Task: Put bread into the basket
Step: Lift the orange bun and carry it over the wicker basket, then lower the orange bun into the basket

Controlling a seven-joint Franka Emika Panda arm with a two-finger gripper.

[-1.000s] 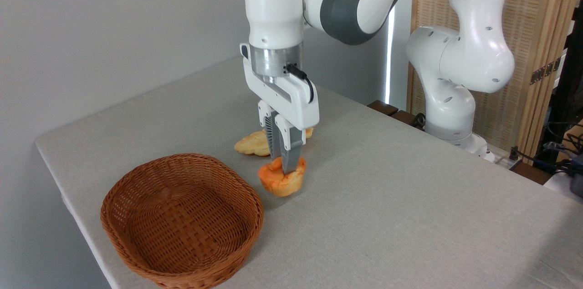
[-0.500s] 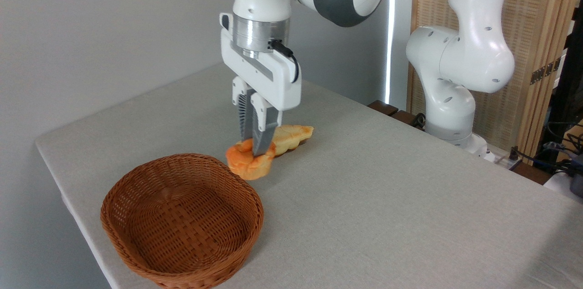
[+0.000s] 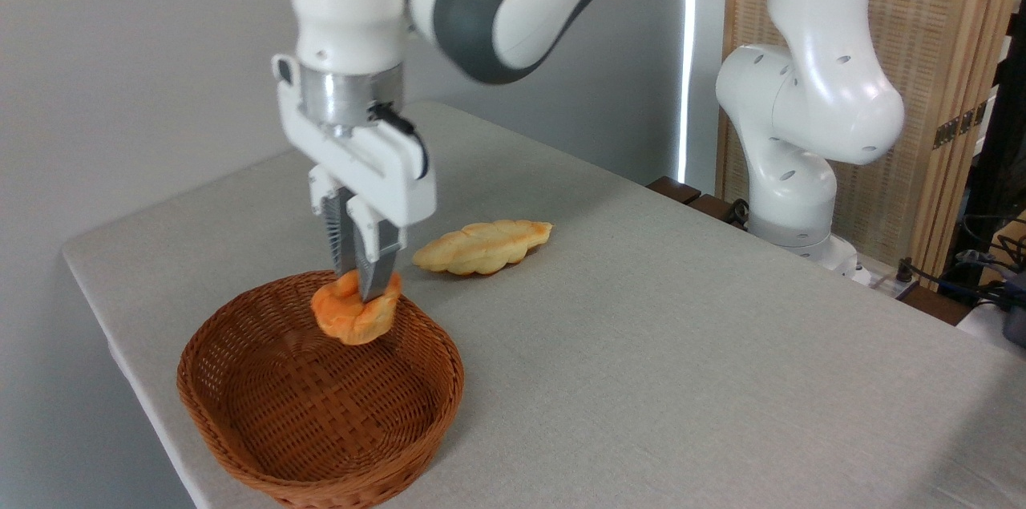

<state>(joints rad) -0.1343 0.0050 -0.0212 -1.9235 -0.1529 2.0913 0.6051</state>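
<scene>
the white robot arm reaches in from the upper right and points its white two-finger hand (image 3: 362,284) straight down over the far part of the oval, reddish-brown woven wicker basket (image 3: 264,445). the hand is clamped on the small, rounded, deep-orange bun with a knotted, lobed top (image 3: 355,317); the two grey fingers (image 3: 375,268) press into the bun's top from either side, standing close together. the bun hangs in the air, tilted a little, above the inside of the basket near its far rim, and does not touch the woven floor. whether its underside brushes the rim behind it cannot be told from this angle.

the basket sits at the near left part of the pale grey cloth-covered table (image 3: 681,349), close to the table's left edge. its inside holds nothing but the weave.

a longer, pale-yellow, leaf-shaped flat bread (image 3: 483,246) lies flat on the table behind and to the right of the basket, apart from both the basket and the hand.

the arm's white base column (image 3: 793,196) stands off the right far edge of the table, in front of a light wooden screen with woven panels (image 3: 938,92). a plain grey wall (image 3: 144,52) fills the left background. dark cables (image 3: 978,268) lie at the far right edge of the view.
</scene>
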